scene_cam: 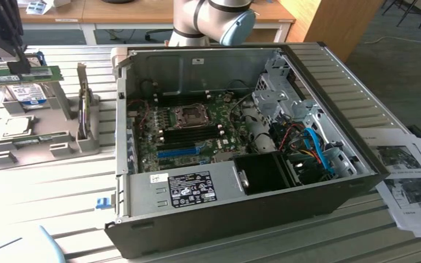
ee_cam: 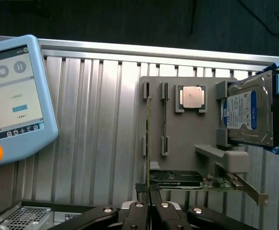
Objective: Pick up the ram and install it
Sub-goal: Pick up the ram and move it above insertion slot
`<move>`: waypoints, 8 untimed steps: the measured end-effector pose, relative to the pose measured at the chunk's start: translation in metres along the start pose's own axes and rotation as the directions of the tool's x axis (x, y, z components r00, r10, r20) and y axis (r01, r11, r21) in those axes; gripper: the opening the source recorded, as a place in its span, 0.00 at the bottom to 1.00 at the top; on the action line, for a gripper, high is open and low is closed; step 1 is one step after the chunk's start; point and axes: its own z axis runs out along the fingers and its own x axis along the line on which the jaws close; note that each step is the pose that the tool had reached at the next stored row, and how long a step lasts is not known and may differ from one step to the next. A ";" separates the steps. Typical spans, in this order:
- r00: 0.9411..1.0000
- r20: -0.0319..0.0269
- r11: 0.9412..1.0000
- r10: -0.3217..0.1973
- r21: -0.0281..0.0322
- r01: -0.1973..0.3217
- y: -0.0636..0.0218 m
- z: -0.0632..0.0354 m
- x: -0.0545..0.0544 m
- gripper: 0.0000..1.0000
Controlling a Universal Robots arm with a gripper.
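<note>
While the pick-up looks finished, the fitting is not. The pincer (scene_cam: 15, 63) is clenched on the ram (scene_cam: 22, 74), a thin, flat green board with a white sticker, held level and clear of everything around it. Directly beneath the pincer sits a grey moulded holder (scene_cam: 53, 139) on the ribbed metal counter (scene_cam: 42, 192). Its matte posts and pockets cradle a boxy silver hard drive (scene_cam: 29, 96) and a square, shiny processor chip (scene_cam: 17, 126).

Well away from the pincer, toward the exterior view's right, stands the open computer case (scene_cam: 360, 82), with dark smooth sheet-metal walls and a bare steel interior. The green motherboard (scene_cam: 148, 143) lies flat inside, carrying long, narrow black memory slots (scene_cam: 192, 132) and a glossy blue slot strip (scene_cam: 176, 152). I judge the task roughly half done, with the stick gripped but far from any slot and its seating yet to come.
</note>
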 end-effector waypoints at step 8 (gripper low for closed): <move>1.000 0.000 1.000 0.000 0.000 0.000 -0.0108 -0.0004 0.000 0.11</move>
